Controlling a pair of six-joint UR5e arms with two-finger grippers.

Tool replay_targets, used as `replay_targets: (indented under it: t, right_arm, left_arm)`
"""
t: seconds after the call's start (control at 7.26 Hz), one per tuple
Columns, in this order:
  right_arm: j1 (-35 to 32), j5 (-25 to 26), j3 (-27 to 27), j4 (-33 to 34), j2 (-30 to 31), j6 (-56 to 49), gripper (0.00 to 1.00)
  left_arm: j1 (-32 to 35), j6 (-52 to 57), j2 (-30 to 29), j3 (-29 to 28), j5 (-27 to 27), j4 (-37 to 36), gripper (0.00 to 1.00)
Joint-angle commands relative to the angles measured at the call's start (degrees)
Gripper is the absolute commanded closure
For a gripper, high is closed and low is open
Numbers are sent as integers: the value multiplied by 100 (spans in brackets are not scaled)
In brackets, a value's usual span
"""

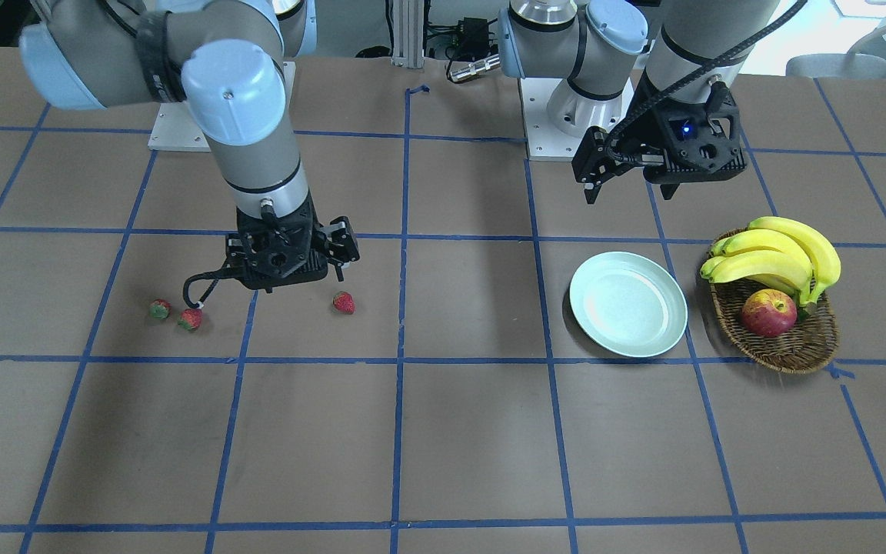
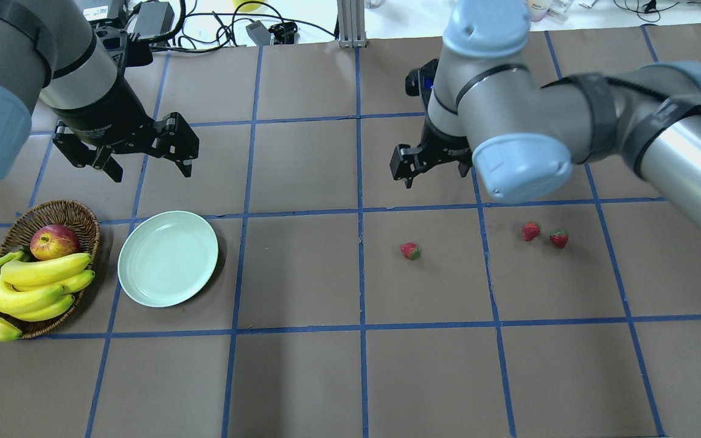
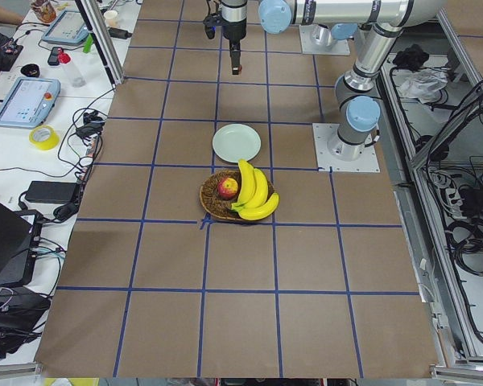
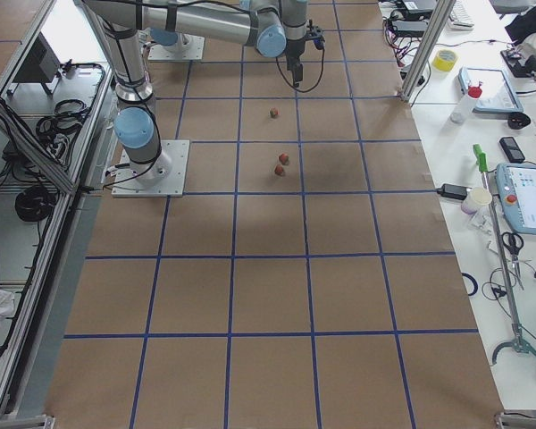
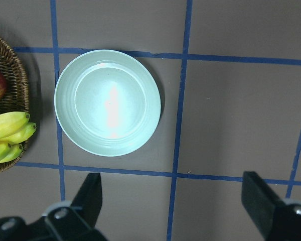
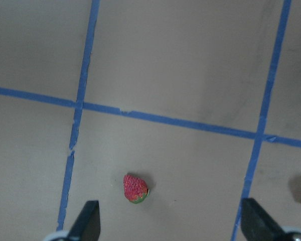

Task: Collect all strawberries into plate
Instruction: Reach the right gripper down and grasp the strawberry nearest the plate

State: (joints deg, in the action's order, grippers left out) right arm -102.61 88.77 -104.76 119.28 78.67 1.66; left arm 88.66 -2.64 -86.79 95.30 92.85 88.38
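Three strawberries lie on the table's right half: one [image 2: 410, 250] [image 1: 344, 302] alone, two [image 2: 530, 231] [image 2: 559, 238] close together further right. My right gripper [image 2: 429, 164] [image 1: 289, 261] hovers open and empty behind the lone berry, which shows between its fingertips [image 6: 88, 221] in the right wrist view [image 6: 135, 188]. The mint-green plate [image 2: 168, 258] [image 1: 627, 304] is on the left and holds nothing. My left gripper [image 2: 122, 152] [image 5: 173, 201] is open and empty, above the table behind the plate [image 5: 109, 103].
A wicker basket [image 2: 86, 222] with an apple [image 2: 54, 241] and bananas [image 2: 22, 292] stands just left of the plate. Blue tape lines grid the brown table.
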Motion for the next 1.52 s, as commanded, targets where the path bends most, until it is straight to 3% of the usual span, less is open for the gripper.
replay_targets:
  t: [0.0, 0.55, 0.69, 0.96, 1.1, 1.24, 1.38]
  right_arm:
    - [-293, 9, -1043, 1452, -430, 176, 0]
    - [-312, 35, -1310, 1932, -853, 185, 1]
    - [-312, 79, -1310, 2124, -870, 185, 21]
    - [-312, 80, -1302, 2108, -897, 185, 47]
    - [-312, 45, -1284, 2100, -888, 194, 89]
    - [-312, 1, -1214, 2082, -871, 429, 100]
    - [-312, 0, -1135, 2082, -836, 814, 100]
  left_arm:
    - [2, 0, -5, -3, 14, 4, 0]
    - [-15, 0, -5, 6, 23, 13, 0]
    - [-24, 0, -4, 6, 23, 22, 0]
    - [-6, 0, -4, 6, 14, 4, 0]
    - [2, 0, -4, 6, 14, 13, 0]
    - [-6, 0, 4, 6, 23, 30, 0]
    - [11, -9, -4, -3, -12, -4, 0]
